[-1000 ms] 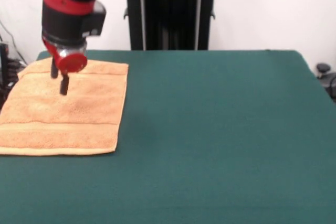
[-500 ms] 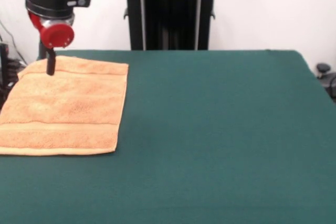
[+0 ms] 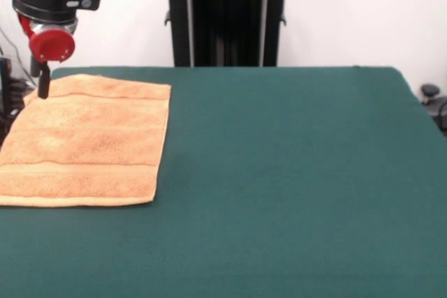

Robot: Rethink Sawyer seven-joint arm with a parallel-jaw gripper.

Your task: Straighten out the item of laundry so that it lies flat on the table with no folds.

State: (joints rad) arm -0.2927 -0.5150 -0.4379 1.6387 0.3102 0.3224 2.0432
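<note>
Gripper (image 3: pixel 43 87) hangs above the towel (image 3: pixel 87 141)'s far left corner, holding nothing; finger spacing can't be made out. Towel lies at the table (image 3: pixel 293 172)'s left side, apparently flat. Judgement: check for remaining folds before grasping any edge.

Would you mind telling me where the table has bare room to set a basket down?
The table is bare from the towel's right hem across to the right edge, and along the whole near strip in front of the towel. The left side is crowded: the towel covers it, and the gripper hangs over its far left corner.
</note>
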